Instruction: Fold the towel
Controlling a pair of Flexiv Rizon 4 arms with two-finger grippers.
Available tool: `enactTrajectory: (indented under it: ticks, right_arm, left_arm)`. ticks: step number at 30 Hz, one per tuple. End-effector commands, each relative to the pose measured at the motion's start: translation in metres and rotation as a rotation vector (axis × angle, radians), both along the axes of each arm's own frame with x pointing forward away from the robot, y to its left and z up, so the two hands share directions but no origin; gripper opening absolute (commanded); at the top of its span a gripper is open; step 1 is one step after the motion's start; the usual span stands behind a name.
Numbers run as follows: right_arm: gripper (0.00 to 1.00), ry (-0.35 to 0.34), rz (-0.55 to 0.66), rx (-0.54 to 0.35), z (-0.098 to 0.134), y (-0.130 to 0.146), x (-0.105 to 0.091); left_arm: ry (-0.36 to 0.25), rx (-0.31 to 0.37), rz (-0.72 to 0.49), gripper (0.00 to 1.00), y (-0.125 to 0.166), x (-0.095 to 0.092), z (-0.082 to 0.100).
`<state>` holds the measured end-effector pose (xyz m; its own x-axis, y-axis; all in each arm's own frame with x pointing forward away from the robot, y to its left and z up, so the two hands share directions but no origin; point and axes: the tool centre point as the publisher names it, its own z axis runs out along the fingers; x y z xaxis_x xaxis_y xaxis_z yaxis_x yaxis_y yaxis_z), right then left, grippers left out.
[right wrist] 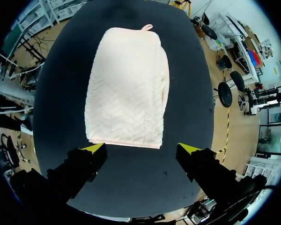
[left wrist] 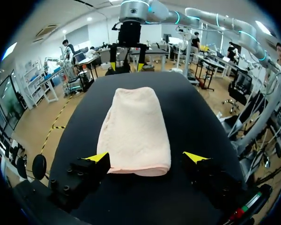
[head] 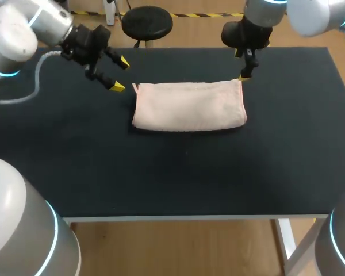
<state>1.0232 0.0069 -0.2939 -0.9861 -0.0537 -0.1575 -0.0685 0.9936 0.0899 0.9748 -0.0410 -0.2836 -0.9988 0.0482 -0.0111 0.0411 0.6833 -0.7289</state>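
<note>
Pink towel [head: 188, 105] lies folded into a band on the table [head: 161, 172]. Left jaws and right jaws both stand spread, holding nothing, 1 near each short end. A pinch that catches only the top layer would likely peel the fold open.

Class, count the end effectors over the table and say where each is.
2. The left end effector is at the towel's left end, the right end effector at its right end; both are open. None hidden.

Towel [head: 188, 106] on table [head: 161, 172]; left gripper [head: 120, 75] beside towel's left end, right gripper [head: 239, 65] over its far right corner.
</note>
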Motion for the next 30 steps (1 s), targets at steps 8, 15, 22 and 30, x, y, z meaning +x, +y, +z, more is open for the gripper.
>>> enactTrajectory:
  ticks: [8,15,22,30]
  right_arm:
    - [1.00,0.002,0.024,-0.004,0.009,-0.008,-0.010]
    - [1.00,0.002,0.024,-0.004,0.009,-0.008,-0.010]
    - [1.00,0.002,0.024,-0.004,0.009,-0.008,-0.010]
    - [1.00,-0.063,-0.287,0.269,-0.009,0.002,-0.015]
  left_arm:
    - [-0.044,-0.032,0.049,1.00,0.000,-0.005,-0.004]
    - [-0.044,-0.032,0.049,1.00,0.000,-0.005,-0.004]
    - [-0.044,-0.032,0.049,1.00,0.000,-0.005,-0.004]
    - [-0.044,-0.032,0.049,1.00,0.000,-0.005,-0.004]
